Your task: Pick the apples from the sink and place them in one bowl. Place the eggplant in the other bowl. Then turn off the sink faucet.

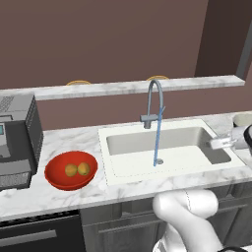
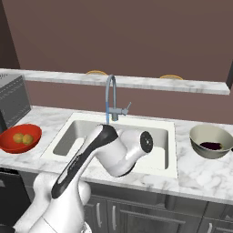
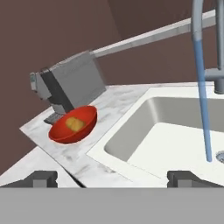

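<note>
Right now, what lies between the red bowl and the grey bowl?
The sink, with the faucet running a stream of water into it. Right base view shows red bowl left, grey bowl right.

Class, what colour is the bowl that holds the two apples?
Bright red bowl, clearest in the left base view.

A grey box machine (image 1: pixel 17 140) sits on the white marble counter (image 1: pixel 59 192), at its left end. Behind it runs a long marble ledge (image 1: pixel 123 87) against a brown wall (image 1: pixel 98 39). Dark cupboard doors (image 2: pixel 150 218) are under the counter.
</note>
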